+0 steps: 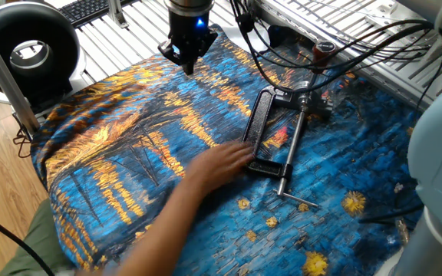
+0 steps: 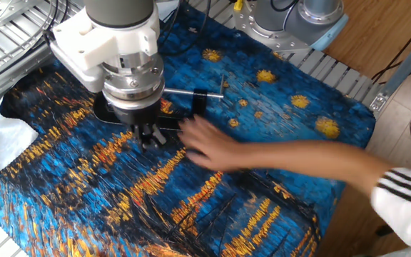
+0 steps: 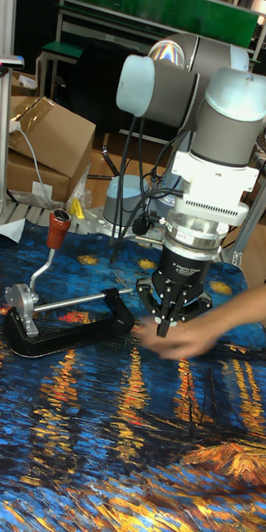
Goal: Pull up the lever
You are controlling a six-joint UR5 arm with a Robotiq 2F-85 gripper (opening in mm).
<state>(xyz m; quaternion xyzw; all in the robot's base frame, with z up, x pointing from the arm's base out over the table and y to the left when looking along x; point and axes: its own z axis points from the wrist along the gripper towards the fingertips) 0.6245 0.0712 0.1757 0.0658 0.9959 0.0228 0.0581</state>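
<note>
Lever (image 3: 56,235) is standing raised at the left end of the clamp (image 3: 66,328) on the painted cloth (image 1: 129,138), while the gripper (image 3: 171,322), fingers nearly together and holding nothing, is hovering well apart, and a blurred hand (image 1: 221,162) is drawing away from the clamp after holding it

The way between the tool (image 3: 165,326) and the raised lever (image 3: 50,246) is not being blocked by a person's blurred hand (image 3: 189,337) beside the clamp (image 3: 66,328), while open cloth (image 3: 108,440) is being left free toward the desk's near side.
</note>
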